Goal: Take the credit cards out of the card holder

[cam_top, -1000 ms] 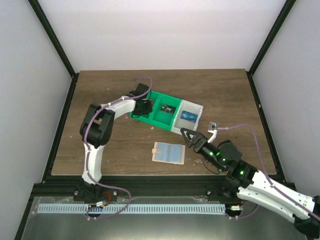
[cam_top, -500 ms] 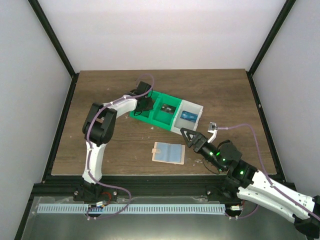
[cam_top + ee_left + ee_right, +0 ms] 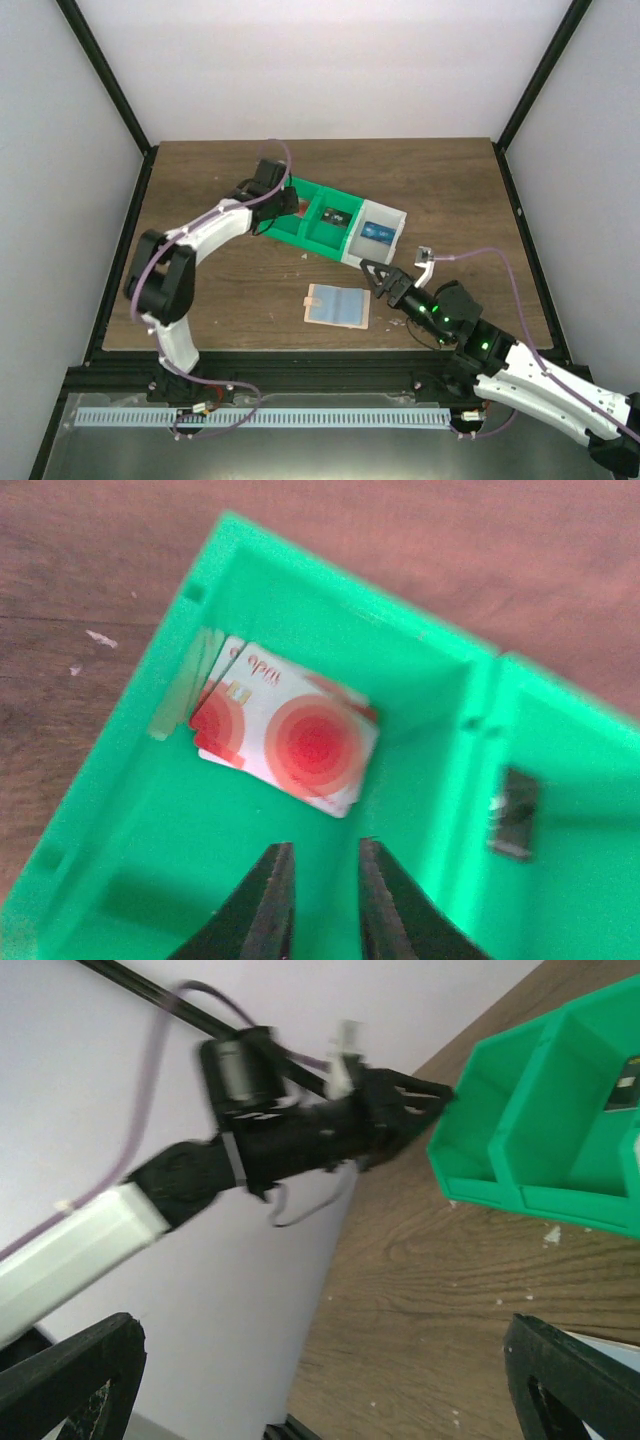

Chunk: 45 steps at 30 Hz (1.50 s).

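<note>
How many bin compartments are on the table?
3, in one row: the left green bin holds red-and-white cards, possibly stacked; the middle green bin holds a dark card; the white bin holds a blue card.

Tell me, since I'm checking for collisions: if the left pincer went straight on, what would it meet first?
The left pincer would likely meet the red-and-white cards in the green bin, or the bin floor just short of them; depth is unclear.

My right end effector (image 3: pixel 322 1360) has its fingers (image 3: pixel 70 1375) spread wide at 7 and 5 o'clock. The left end effector (image 3: pixel 440 1095) meets the green bin (image 3: pixel 540 1120) at 2 o'clock, over the wooden counter (image 3: pixel 420 1290).
</note>
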Available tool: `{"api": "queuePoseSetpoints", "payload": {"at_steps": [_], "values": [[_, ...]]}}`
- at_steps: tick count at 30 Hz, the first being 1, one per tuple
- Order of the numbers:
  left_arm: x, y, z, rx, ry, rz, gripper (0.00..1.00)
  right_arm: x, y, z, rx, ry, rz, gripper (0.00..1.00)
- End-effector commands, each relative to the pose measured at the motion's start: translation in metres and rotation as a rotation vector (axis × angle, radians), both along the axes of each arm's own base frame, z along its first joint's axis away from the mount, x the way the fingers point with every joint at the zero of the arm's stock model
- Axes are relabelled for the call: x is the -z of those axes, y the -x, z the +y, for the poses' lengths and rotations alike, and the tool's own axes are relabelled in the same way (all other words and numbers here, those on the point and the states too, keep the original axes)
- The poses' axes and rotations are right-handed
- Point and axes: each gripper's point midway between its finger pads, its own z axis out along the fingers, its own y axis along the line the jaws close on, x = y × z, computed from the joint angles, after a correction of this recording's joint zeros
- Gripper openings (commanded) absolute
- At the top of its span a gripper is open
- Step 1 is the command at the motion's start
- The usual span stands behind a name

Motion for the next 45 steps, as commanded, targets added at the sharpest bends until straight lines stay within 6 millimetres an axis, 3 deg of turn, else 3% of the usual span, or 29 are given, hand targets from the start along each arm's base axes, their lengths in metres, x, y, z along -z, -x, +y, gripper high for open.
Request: {"api": "queuePoseSetpoints", "payload": {"at_steps": [1, 6, 10, 11, 12, 13, 18, 23, 29, 36, 45], "values": [[-0.060, 0.020, -0.004, 0.030, 0.120, -0.111, 0.30, 0.008, 0.000, -0.009, 0.027, 0.103, -0.005, 1.00], [-0.110, 0.056, 0.003, 0.068, 0.213, -0.191, 0.49, 0.011, 0.001, -0.021, 0.056, 0.241, -0.008, 1.00], [-0.144, 0.089, 0.010, 0.107, 0.276, -0.247, 0.58, 0.006, 0.005, -0.029, 0.052, 0.311, -0.017, 1.00], [-0.156, 0.099, 0.013, 0.119, 0.295, -0.270, 0.65, -0.001, 0.006, -0.032, 0.056, 0.319, -0.022, 1.00], [-0.164, 0.108, 0.015, 0.127, 0.311, -0.285, 0.85, -0.005, 0.006, -0.036, 0.067, 0.332, -0.019, 1.00], [-0.174, 0.119, 0.019, 0.137, 0.331, -0.308, 0.98, -0.008, 0.006, -0.042, 0.087, 0.343, -0.016, 1.00], [-0.213, 0.175, 0.038, 0.188, 0.412, -0.419, 1.00, -0.038, 0.008, -0.067, 0.155, 0.392, -0.043, 1.00], [-0.214, 0.225, 0.056, 0.216, 0.483, -0.465, 1.00, -0.069, 0.012, -0.079, 0.179, 0.395, -0.088, 1.00], [-0.219, 0.265, 0.061, 0.266, 0.622, -0.502, 1.00, -0.060, 0.013, -0.076, 0.163, 0.379, -0.059, 1.00], [-0.189, 0.273, 0.064, 0.230, 0.676, -0.458, 1.00, -0.044, 0.012, -0.073, 0.156, 0.386, -0.023, 1.00], [-0.187, 0.275, 0.066, 0.232, 0.673, -0.468, 1.00, -0.043, 0.013, -0.075, 0.160, 0.376, -0.001, 1.00]]}}
